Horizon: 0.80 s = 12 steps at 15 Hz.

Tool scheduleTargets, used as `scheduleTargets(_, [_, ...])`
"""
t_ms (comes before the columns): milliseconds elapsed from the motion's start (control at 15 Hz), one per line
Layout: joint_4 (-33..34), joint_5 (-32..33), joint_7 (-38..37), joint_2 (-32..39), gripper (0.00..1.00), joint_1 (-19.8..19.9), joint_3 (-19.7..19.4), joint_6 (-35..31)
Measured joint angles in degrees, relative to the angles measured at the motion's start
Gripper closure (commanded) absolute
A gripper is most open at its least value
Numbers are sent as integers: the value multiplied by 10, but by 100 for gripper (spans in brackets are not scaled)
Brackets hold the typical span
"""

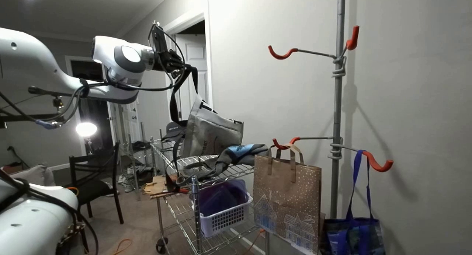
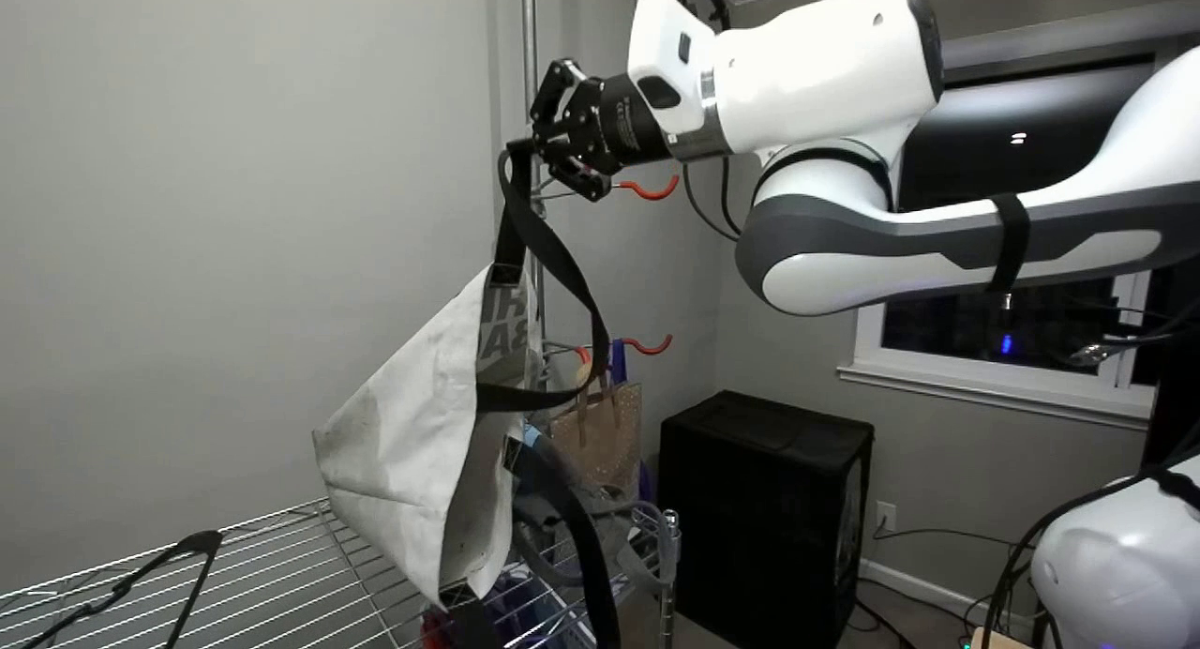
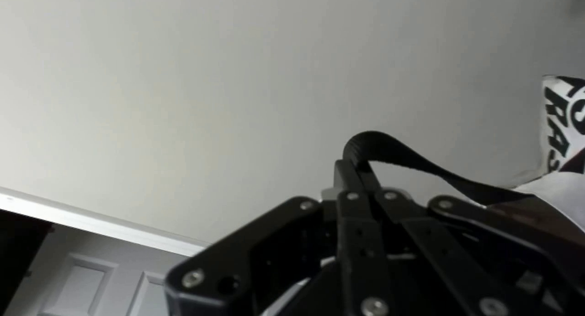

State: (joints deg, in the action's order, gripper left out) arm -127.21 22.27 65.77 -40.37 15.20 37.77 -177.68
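Fingers clamped on one black strap, we see the pale bag hang tilted below them, its open mouth turned sideways, its body over the wire rack.

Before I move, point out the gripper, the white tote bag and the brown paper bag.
Gripper (image 3: 358, 169), in the wrist view: midway between its fingertips.
White tote bag (image 2: 408, 429), in an exterior view: on its outer side.
Brown paper bag (image 1: 287, 199), in an exterior view: on its dotted front.

The wire shelf bears crumpled gray fabric.
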Motion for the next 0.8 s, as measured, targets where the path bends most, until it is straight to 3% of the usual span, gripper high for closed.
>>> scheduleTargets(467, [69, 78, -117, -34, 100, 83, 14, 15])
scheduleTargets(800, [120, 121, -180, -37, 100, 126, 13, 62])
